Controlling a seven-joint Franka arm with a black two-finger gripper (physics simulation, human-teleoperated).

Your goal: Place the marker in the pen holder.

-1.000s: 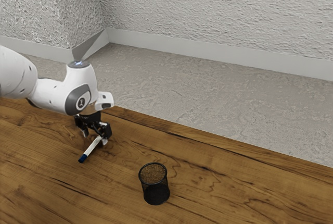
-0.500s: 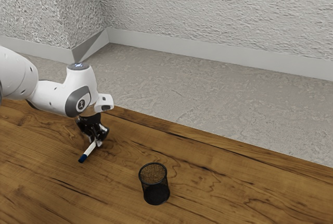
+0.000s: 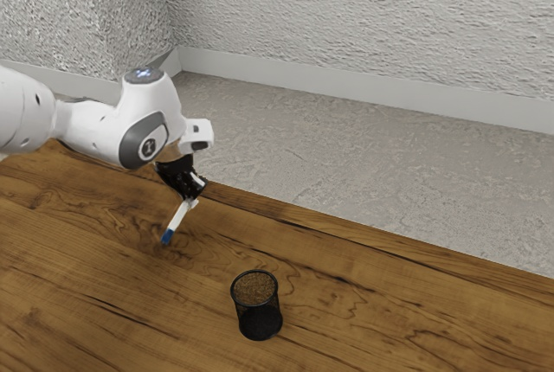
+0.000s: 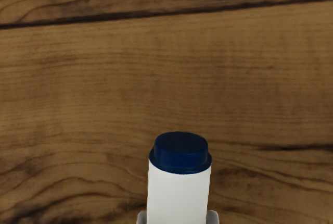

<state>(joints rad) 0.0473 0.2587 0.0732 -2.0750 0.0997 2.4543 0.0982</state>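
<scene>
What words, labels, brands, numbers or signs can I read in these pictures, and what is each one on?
No text is readable.
Round emblem on the side of the robot arm: too small to read.
Bluish mark on top of the arm: too small to make out.
Marker: no lettering on the part in view.
Pen holder: no label that I can see.

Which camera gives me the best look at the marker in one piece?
The exterior view, I'd say: it shows the marker from the side, slanting down from the gripper to its blue tip. The wrist view shows a close-up of a blue end and part of the white barrel, between the fingers.
</scene>
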